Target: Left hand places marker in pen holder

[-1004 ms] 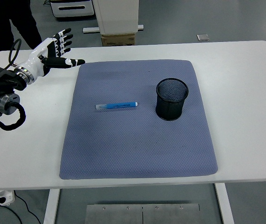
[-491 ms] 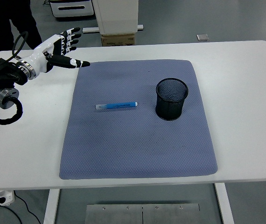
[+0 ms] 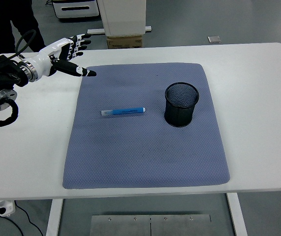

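A blue marker [image 3: 123, 111] with a clear cap end lies flat on the blue-grey mat [image 3: 145, 147], pointing left to right. To its right a black mesh pen holder [image 3: 181, 103] stands upright on the mat. My left hand [image 3: 69, 55] hovers open over the table's far left, at the mat's back-left corner, fingers spread, holding nothing. It is well up and to the left of the marker. The right arm does not show.
The white table [image 3: 258, 98] extends around the mat. A person's dark legs [image 3: 12, 19] stand at the top left beyond the table. A cardboard box [image 3: 124, 40] and white furniture sit behind the far edge.
My left hand has drifted right, toward the mat's back-left corner, staying open. The marker and holder have not moved.
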